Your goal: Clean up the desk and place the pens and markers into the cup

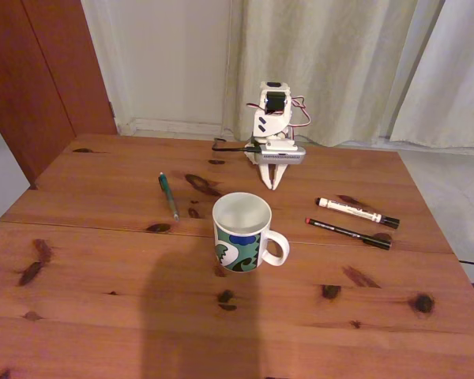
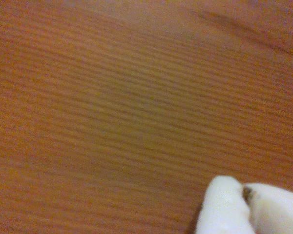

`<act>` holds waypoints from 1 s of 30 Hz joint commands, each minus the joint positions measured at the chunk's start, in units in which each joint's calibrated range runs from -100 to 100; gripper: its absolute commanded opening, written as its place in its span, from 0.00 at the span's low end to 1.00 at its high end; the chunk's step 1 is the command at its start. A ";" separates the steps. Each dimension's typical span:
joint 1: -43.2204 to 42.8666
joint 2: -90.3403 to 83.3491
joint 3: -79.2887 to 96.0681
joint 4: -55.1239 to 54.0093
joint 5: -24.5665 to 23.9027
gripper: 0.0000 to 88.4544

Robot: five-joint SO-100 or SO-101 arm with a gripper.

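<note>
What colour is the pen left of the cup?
Green pen, seen best in the fixed view.

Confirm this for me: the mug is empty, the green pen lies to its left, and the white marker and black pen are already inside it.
Not quite. In the fixed view the white marker and black pen lie on the desk to the right of the mug, not inside it. The mug is empty and the green pen lies to its left.
</note>
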 commanded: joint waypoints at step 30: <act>-0.28 0.23 0.32 0.58 0.02 0.01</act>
